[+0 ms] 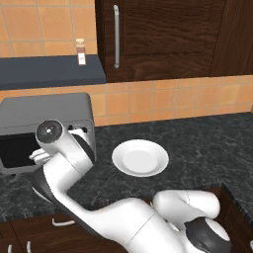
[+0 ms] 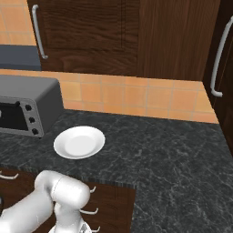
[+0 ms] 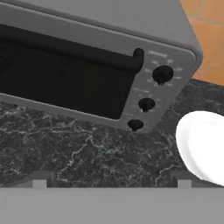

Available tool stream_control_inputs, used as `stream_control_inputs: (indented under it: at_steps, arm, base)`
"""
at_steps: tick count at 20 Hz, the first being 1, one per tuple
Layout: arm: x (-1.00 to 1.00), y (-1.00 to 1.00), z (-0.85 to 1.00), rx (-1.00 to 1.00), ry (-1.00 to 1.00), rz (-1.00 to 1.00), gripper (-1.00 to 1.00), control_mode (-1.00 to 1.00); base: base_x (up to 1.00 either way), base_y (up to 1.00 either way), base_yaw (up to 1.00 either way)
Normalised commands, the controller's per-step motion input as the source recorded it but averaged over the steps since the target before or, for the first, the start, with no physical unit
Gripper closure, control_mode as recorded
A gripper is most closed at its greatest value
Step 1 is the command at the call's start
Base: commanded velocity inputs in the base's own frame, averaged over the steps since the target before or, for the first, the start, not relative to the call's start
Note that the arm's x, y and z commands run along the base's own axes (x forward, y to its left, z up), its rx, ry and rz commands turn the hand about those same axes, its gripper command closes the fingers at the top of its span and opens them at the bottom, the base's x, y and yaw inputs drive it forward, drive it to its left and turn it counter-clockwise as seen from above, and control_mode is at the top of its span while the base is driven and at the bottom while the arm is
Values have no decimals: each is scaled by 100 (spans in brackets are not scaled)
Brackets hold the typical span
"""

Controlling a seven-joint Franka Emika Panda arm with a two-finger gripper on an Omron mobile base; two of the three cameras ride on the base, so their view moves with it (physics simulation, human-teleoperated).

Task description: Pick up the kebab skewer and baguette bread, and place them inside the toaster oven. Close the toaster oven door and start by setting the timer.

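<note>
Three black knobs (image 3: 146,104) show ahead-right of the spread tool (image 3: 111,183); the toaster oven (image 3: 100,65) sits just ahead, door (image 3: 65,83) shut — dark glass hides its inside. White plate (image 2: 79,142) right, bare.

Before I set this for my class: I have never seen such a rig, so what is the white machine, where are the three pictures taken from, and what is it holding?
It is a white jointed robot arm in a simulated kitchen. Two cameras sit behind it, left and right; the third rides on its hand. On the dark speckled stone counter stand a boxy grey toaster oven, door shut, with three black knobs, and a white round plate, which is bare. The gripper is open and holds nothing.
</note>
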Motion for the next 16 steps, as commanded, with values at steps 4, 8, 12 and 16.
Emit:
stream_control_inputs:
  at_steps: [4, 8, 12, 16]
  arm:
    - [-3, -34, 0, -43, 27, 39, -100, -100]
    - [-2, 0, -16, -81, 28, 48, -100, -100]
    - [-5, 0, -12, -99, 25, 45, -100, -100]
    - [-4, -7, -12, -87, 14, 46, -100, -100]
  base:
    - [0, 0, 0]
    - [0, 0, 0]
    - [0, 0, 0]
    - [0, 0, 0]
